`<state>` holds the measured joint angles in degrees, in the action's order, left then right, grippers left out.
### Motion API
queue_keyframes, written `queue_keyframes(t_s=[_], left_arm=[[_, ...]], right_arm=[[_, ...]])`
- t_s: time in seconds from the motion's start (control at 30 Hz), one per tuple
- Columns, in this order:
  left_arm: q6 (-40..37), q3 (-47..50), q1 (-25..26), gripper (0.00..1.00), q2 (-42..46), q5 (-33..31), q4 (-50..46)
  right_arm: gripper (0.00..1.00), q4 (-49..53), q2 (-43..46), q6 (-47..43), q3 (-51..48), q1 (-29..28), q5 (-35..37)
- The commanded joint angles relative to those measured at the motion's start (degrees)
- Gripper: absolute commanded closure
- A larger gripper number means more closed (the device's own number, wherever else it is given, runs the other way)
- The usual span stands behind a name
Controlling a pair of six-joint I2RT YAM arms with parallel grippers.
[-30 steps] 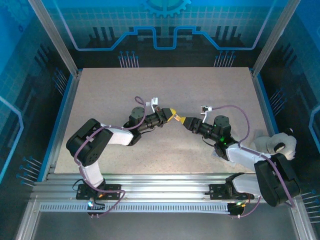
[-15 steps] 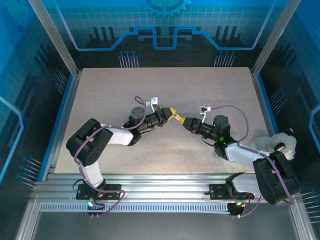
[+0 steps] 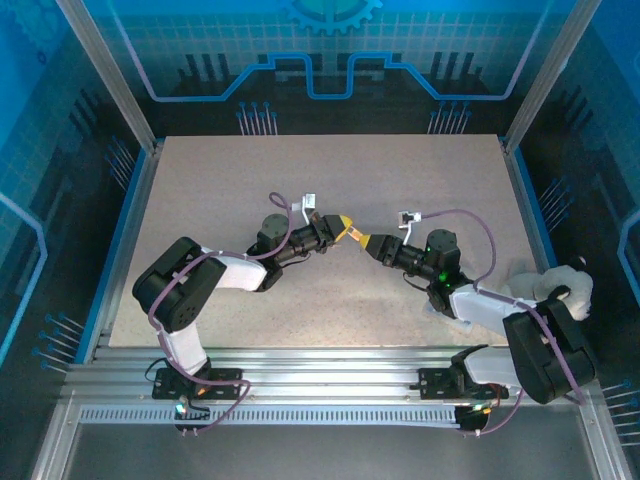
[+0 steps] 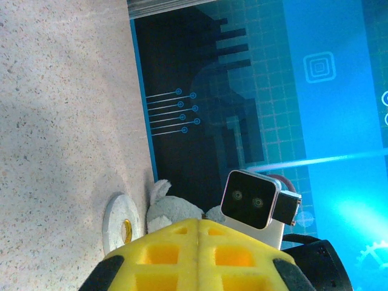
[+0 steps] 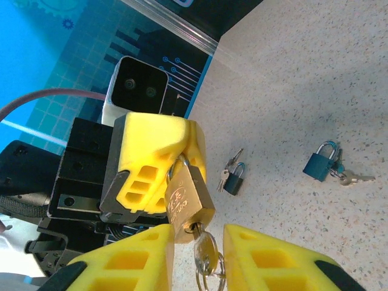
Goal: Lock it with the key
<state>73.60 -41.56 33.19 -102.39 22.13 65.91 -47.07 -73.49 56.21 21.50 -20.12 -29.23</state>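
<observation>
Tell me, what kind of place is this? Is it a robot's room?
Probably a robot lab's test cell. A left arm and a right arm work over a speckled table, walled in by metal frame rails and blue circuit-patterned panels. A small dark padlock and a teal padlock lie on it.

Three padlocks: brass padlock (image 5: pixel 189 203), plus dark padlock (image 5: pixel 234 180) and blue padlock (image 5: pixel 320 162) right of it; one tape roll (image 4: pixel 118 221); one plush toy (image 4: pixel 173 211).

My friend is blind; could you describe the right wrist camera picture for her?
A brass padlock is gripped in the left arm's yellow jaws, a key in its keyhole, between the right arm's open jaws. Two small padlocks lie on the table beyond.
</observation>
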Motion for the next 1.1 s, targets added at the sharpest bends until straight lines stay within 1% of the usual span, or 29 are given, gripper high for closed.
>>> queue_keyframes(t_s=[0.0,0.77,1.07], left_arm=[[0.7,-0.9,0.3,1.0,-0.6,-0.3,3.5],[1.2,-0.6,0.4,1.0,-1.2,-0.4,4.4],[1.4,-0.6,0.4,1.0,-1.3,-0.5,5.0]], right_arm=[[0.75,-2.5,-0.4,0.5,1.5,1.0,-1.3],[0.82,-3.6,-1.2,1.4,1.5,1.6,-2.3],[0.88,-4.2,-1.6,1.6,1.5,1.7,-2.7]])
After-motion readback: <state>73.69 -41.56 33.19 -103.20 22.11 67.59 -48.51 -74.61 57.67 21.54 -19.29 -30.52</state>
